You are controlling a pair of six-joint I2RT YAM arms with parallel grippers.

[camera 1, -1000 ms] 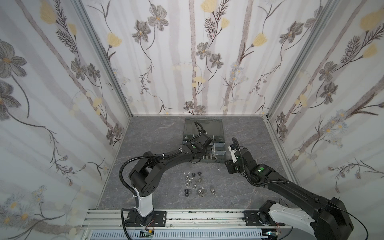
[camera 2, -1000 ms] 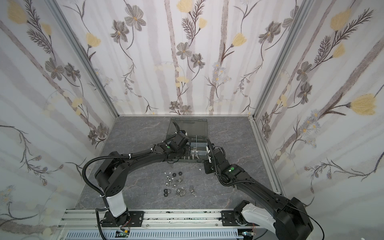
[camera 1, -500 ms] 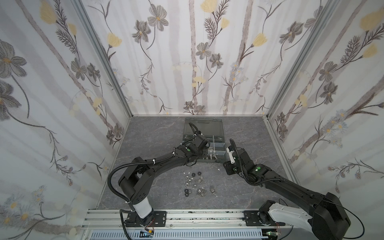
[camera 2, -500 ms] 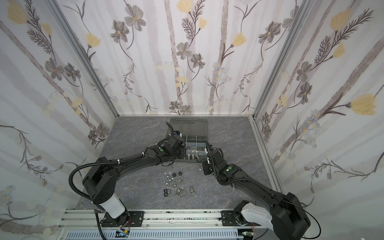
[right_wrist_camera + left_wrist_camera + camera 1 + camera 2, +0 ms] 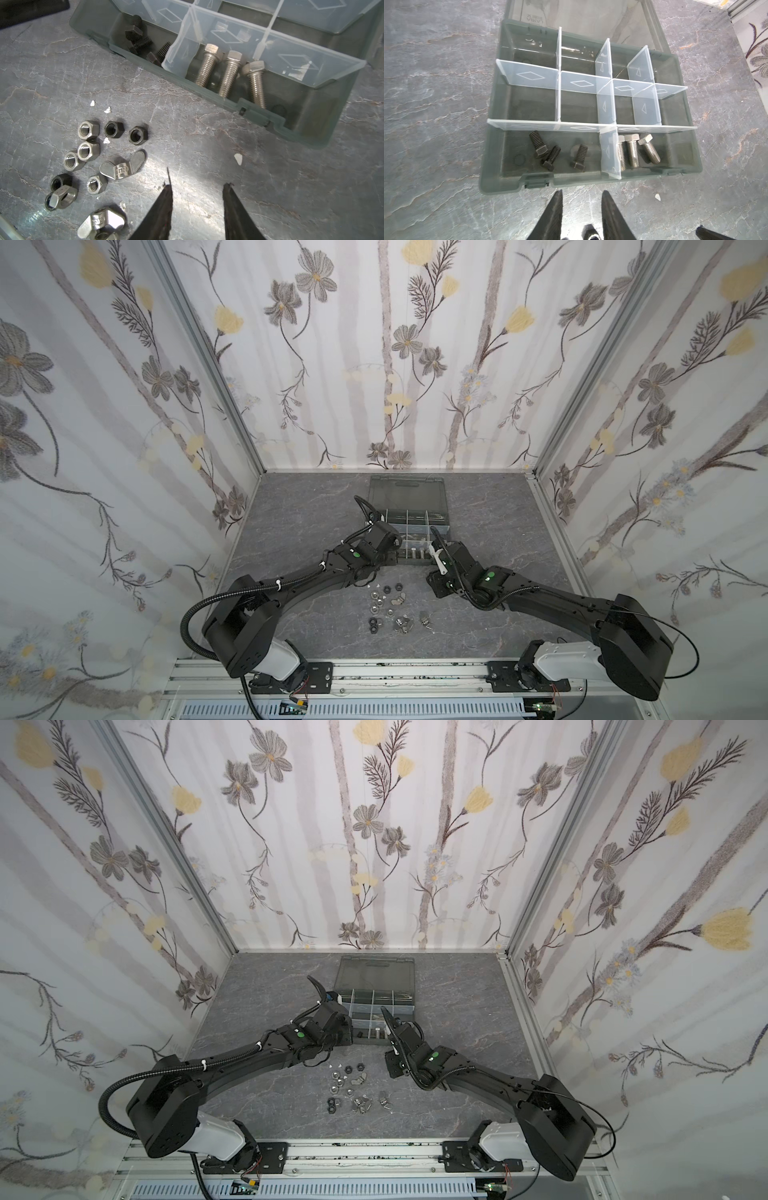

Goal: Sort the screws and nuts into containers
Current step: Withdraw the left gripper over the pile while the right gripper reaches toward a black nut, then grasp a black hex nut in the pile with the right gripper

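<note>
The organiser case lies open, its containers split by pale partitions. One near cell holds three black screws; the neighbouring one holds three silver bolts, also in the right wrist view. Loose nuts lie on the table in front of the case: silver hex nuts, black nuts and wing nuts. My left gripper is open and empty just before the case's front wall. My right gripper is open and empty over bare table, right of the nuts.
The smoky lid lies flat behind the case. Small white flecks dot the grey stone-look table. Both arms reach in from the front rail. Floral walls close in three sides.
My left gripper has drawn back from over the case toward the near left. The right gripper has shifted slightly left, toward the nuts. Both stay open.
</note>
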